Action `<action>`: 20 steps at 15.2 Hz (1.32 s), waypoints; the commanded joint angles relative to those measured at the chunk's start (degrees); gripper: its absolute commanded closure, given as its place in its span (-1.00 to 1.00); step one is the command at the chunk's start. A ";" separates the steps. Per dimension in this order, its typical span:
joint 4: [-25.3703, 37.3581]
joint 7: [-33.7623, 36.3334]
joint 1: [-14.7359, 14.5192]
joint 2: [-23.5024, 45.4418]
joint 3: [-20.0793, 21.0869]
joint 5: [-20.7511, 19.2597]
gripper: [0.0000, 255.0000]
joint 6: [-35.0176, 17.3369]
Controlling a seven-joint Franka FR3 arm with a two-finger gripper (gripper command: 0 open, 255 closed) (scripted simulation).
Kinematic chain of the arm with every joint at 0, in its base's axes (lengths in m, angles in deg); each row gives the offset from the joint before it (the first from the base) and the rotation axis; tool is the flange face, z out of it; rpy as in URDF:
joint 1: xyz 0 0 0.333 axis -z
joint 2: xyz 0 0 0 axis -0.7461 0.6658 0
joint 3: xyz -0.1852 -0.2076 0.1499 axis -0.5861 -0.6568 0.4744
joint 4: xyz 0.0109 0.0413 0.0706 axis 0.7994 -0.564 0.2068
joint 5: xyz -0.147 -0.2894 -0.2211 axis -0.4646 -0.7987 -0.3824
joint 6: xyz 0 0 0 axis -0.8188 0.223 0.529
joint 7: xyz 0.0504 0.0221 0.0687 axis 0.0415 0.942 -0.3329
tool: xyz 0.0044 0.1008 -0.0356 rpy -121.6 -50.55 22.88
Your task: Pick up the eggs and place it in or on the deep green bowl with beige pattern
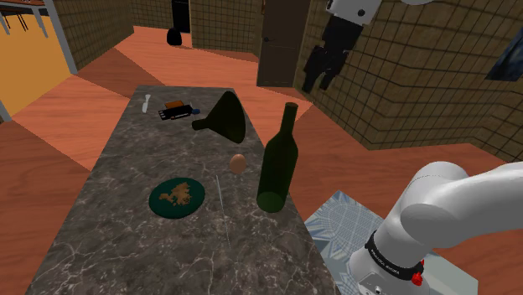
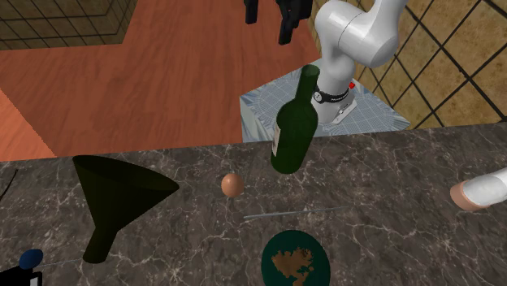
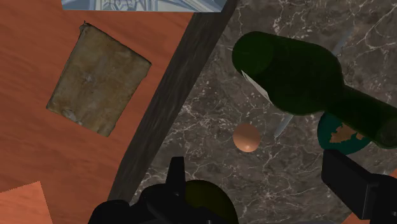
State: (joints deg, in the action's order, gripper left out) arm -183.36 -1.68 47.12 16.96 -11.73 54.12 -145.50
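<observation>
Marble-patterned counter [image 1: 126,243], grey with pale veins, carrying three vessels and the egg [image 1: 238,163]. I read the shoulder view first.

(a) Bowl [image 1: 161,205]: dark green, shallow, with a beige blotch pattern at its centre. It sits flat on the counter and nothing lies in it.

(b) Bottle [image 1: 277,163]: dark green glass, upright, standing near the counter's edge on the stand's side. I cannot tell through the dark glass whether it holds anything.

(c) Funnel [image 1: 226,117]: dark, lying on its side, its wide mouth turned toward the shoulder view's right and its spout toward the left.

The egg is pale brown and rests on the bare counter between the funnel and the bottle, just beside the bottle and apart from both. The bowl lies well apart from it, toward the shoulder view's lower left.

In the wrist view the gripper [image 3: 254,164] looks down on the counter with its two black fingers standing wide apart and nothing clasped between them. The egg shows beyond the gap, untouched.

The arm's stand [image 1: 335,226] is beside the counter.
</observation>
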 commanded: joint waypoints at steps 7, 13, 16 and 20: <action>-0.99 5.56 0.46 10.17 2.85 2.59 -1.00 -6.91; 0.11 10.76 0.70 21.82 5.20 4.77 -1.00 -13.35; 1.41 13.22 0.73 28.05 6.12 5.68 -1.00 -16.28; 3.91 16.36 0.62 36.65 7.05 6.73 -1.00 -19.77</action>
State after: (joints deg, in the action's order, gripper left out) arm -180.30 13.76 47.80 51.02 -4.98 60.58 -164.20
